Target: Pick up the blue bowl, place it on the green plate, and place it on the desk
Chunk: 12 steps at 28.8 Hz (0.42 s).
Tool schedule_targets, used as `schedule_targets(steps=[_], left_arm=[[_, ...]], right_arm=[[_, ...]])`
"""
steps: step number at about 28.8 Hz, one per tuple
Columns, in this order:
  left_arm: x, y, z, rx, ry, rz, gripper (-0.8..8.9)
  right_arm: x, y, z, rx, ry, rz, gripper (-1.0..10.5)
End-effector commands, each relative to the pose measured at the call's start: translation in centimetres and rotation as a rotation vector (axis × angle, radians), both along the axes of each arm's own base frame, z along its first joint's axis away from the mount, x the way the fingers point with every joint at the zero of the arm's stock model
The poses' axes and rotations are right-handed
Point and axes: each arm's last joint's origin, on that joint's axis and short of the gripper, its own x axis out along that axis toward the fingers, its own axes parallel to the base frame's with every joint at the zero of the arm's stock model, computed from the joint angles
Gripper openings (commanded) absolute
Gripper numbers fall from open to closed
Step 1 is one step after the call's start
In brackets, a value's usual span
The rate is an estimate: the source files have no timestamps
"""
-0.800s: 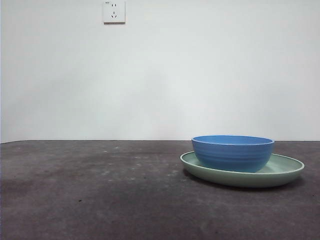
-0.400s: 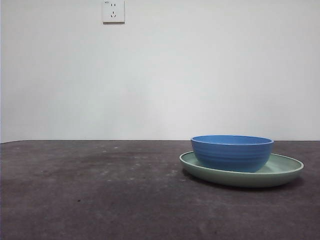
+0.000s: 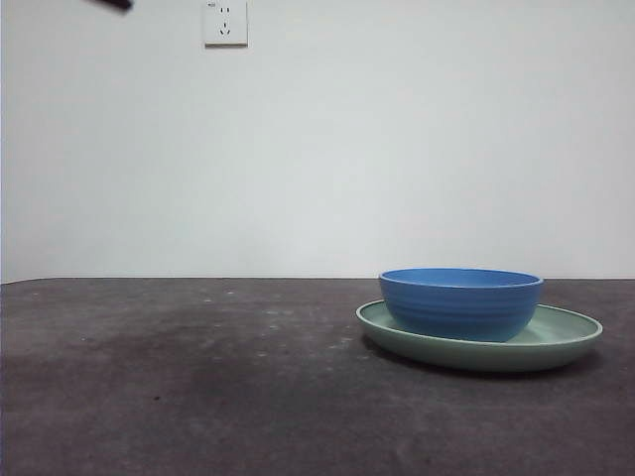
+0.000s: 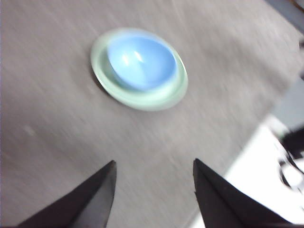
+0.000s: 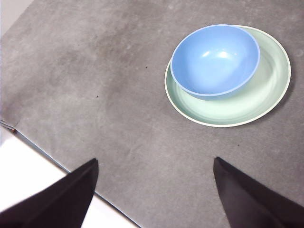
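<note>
Blue bowl (image 3: 461, 302) is sitting upright inside the green plate (image 3: 566, 342), toward the plate's left side, and the pair is resting on the right part of the table (image 3: 198, 377). So you are looking at the first placement done: the bowl is already on the plate. What is remaining, as you can judge it, is lifting the bowl off and setting it down on the bare table.

Neither hand is touching anything. Your left hand (image 4: 154, 190) is hanging high above the table with its jaws spread apart and nothing between them, the bowl and plate well beyond its tips; its picture is blurred. Your right hand (image 5: 154, 190) is also hanging above the table, jaws wide apart and holding nothing, with the dishes well clear of it. In the front view only a small black tip (image 3: 114, 4) is showing at the top left corner, and you cannot tell from it which arm it belongs to.

The table is a dark grey-brown matte surface with faint pale smudges. Behind it a plain white wall (image 3: 397, 149) is rising, with a white wall socket (image 3: 225, 22) high up on the left.
</note>
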Motion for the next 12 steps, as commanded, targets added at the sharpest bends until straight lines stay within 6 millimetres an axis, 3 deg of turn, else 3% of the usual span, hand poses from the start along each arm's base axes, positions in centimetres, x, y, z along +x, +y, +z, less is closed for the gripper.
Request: schedule_targets(steps=[1,5,12], left_arm=[[-0.4,-0.1,-1.3,-0.021,0.024,-0.079,2.62],[-0.5,-0.1,-2.8,-0.018,0.073,-0.105,2.62],[-0.4,-0.2,-2.7,-0.034,0.049,-0.120,2.62]], right_arm=[[0.0,0.0,0.5,-0.003,-0.021,0.005,3.9],[0.0,0.0,0.5,-0.003,-0.020,0.004,3.9],[0.0,0.0,0.5,-0.003,-0.019,0.004,3.9]])
